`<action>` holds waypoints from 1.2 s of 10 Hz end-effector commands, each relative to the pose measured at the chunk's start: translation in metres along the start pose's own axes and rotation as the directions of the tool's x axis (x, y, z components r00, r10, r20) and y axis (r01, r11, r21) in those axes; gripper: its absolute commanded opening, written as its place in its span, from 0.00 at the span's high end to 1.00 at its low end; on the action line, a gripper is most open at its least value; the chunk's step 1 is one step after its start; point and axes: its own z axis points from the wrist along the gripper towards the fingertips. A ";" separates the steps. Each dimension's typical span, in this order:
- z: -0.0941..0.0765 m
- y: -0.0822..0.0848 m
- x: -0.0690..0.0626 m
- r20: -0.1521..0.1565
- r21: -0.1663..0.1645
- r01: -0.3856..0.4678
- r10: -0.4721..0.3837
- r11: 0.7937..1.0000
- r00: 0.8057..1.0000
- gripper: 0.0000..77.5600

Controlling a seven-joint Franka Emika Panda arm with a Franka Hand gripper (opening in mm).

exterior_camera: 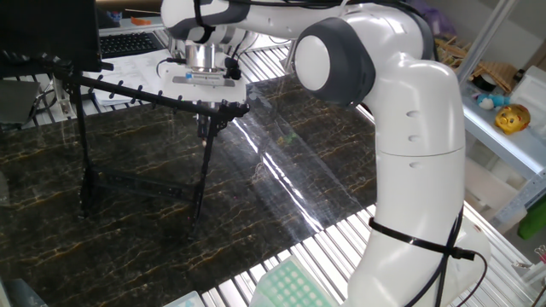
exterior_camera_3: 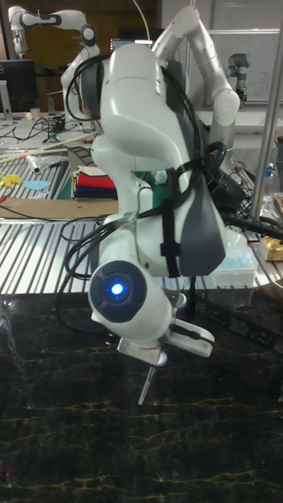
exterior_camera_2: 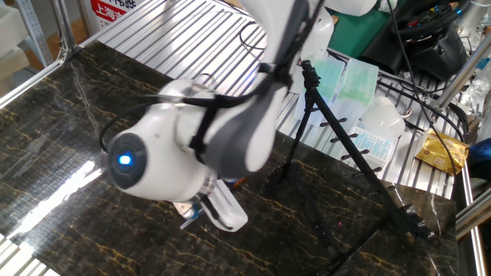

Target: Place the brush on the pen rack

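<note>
The pen rack [exterior_camera: 136,92] stands on the dark marble surface at the left, a black rod frame with a pegged top bar, upright legs and a low crossbar. In the other fixed view the pen rack [exterior_camera_2: 349,149] slopes down to the right. My gripper [exterior_camera: 205,104] hangs behind the right end of the top bar, shut on the brush. The brush [exterior_camera_3: 145,387] is a thin stick that points down from the gripper [exterior_camera_3: 153,360]. A short piece of the brush [exterior_camera_2: 189,221] shows below the gripper [exterior_camera_2: 201,217]. The arm hides most of the rack in the tall view.
A keyboard [exterior_camera: 128,41] and papers lie behind the rack. A green tip box [exterior_camera: 290,286] sits at the front edge. Plastic boxes [exterior_camera_2: 360,84] and a yellow bag [exterior_camera_2: 439,149] lie on the slatted metal table [exterior_camera_2: 176,38] beyond the marble.
</note>
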 end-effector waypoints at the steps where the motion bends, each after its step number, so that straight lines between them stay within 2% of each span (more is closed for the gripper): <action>1: 0.001 -0.001 0.002 -0.018 -0.012 -0.022 0.022 1.000 1.000 0.97; 4: 0.010 -0.001 0.010 -0.032 -0.014 -0.045 0.044 0.999 0.998 0.97; 5: 0.010 -0.003 0.013 -0.052 -0.037 -0.056 0.054 0.998 0.997 0.97; 6: 0.010 -0.004 0.014 -0.056 -0.043 -0.059 0.057 0.997 0.997 0.97; 8: 0.006 -0.010 0.018 -0.087 -0.076 -0.089 0.083 0.993 0.993 0.97; 12: 0.008 -0.013 0.024 -0.107 -0.096 -0.103 0.093 0.990 0.990 0.97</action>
